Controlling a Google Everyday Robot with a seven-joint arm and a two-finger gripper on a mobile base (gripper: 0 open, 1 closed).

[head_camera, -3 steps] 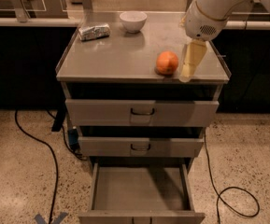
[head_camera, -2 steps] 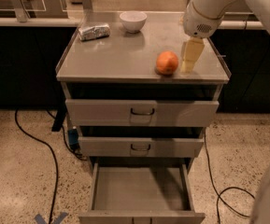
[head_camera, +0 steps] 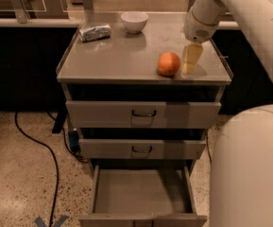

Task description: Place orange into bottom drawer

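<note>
Gripper lowered, hangs just beside orange.

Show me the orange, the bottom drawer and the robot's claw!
orange [head_camera: 168, 64], camera view, middle of its skin.
bottom drawer [head_camera: 140, 193], camera view, its bare grey floor.
claw [head_camera: 189, 66], camera view, its tip, beside the orange.

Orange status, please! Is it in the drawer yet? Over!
Pincer beside orange on cabinet top. Orange not in drawer yet. Bottom drawer open. White bowl at back, apart.
</note>
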